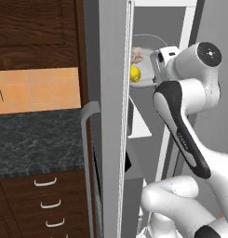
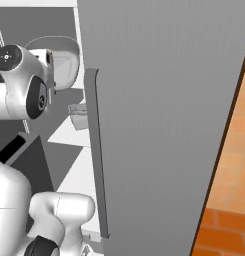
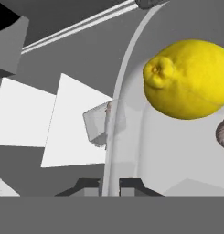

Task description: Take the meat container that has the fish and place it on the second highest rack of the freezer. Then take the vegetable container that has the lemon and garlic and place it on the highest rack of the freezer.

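- Vegetable container [image 1: 148, 81], the rounded light-grey tray, is carried high inside the open freezer compartment, level with its upper region, consistent with delivery to the highest rack
- Lemon [image 3: 189, 78] lies inside that tray close to the rim; the garlic [image 1: 137, 56] sits just beyond the lemon, further into the tray. Both remain seated, so the tray appears to be carried near level to keep them from rolling
- Gripper [image 3: 109, 185] is closed down to a narrow gap with the tray's rim wall running between its two finger tips; judged to be pinching the rim, an edge grip that leaves the contents clear
- Meat container [image 3: 98, 122], the straight-walled tray, stands on a white shelf [image 3: 74, 123] below the vegetable container, judged to be the second highest rack; the fish cannot be made out
- Freezer door [image 2: 164, 125] stands open beside the vegetable container, its handle [image 2: 95, 150] facing away from the arm, which reaches past the door edge
- Risk, as judged: a rim-only hold lets the tray tip if it catches the rack edge on entry
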Tool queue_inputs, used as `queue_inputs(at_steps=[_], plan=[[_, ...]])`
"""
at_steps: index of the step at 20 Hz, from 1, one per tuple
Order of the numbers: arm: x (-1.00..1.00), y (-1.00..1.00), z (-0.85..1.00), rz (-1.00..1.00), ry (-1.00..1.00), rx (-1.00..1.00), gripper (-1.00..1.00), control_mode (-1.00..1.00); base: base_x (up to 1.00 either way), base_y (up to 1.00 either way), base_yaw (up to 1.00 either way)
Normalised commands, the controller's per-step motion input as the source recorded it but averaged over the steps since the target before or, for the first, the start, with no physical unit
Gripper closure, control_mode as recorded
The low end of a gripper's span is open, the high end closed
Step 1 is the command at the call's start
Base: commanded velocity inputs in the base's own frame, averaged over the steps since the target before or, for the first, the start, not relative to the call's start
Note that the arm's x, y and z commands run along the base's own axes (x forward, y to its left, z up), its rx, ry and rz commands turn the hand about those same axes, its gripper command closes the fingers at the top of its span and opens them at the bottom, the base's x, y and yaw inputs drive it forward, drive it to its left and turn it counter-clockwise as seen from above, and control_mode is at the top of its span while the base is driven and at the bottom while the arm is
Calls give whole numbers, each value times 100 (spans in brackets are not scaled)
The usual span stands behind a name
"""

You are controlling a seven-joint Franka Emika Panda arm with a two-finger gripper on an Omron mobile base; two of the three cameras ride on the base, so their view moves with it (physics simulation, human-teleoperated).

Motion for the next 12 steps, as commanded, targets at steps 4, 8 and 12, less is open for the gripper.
queue_inputs(at_steps=[4, 8, 12], plan=[[90, 26, 0, 0, 2, -1, 100, -100, 0, 0, 0], [91, 22, -17, 0, 4, -3, 100, -100, 0, 0, 0], [71, 3, -24, 0, 1, 0, 100, -100, 0, 0, 0]])
